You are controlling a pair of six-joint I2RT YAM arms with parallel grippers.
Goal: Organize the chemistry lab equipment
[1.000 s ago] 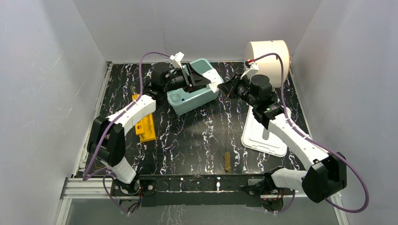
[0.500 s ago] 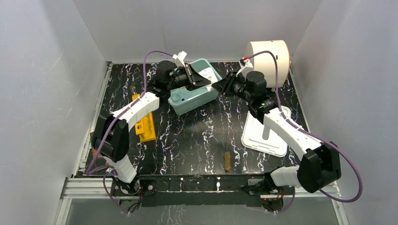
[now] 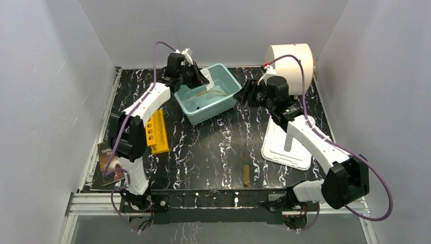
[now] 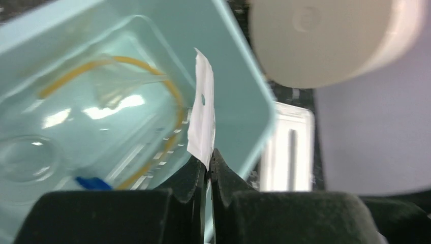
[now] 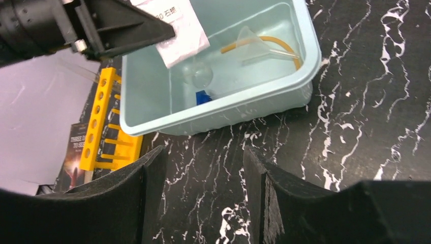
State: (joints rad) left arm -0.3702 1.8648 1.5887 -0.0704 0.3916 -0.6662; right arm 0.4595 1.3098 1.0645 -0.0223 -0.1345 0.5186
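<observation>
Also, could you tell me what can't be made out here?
Print on the white packet: cut by the top edge in the right wrist view, edge-on in the left wrist view, tiny from above.
Title of the book: partly behind the left arm from above.
Contents of the bin: blurred in the left wrist view.
Holes of the yellow rack: out of sight in the left wrist view.

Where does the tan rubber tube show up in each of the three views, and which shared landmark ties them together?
Top external: the tan rubber tube lies inside the teal bin, upper centre.
Left wrist: the tube arcs across the bin floor, upper left, beside the white packet pinched by the left gripper.
Right wrist: the tube sits top right, in the bin.
Shared landmark: the teal bin.
</observation>
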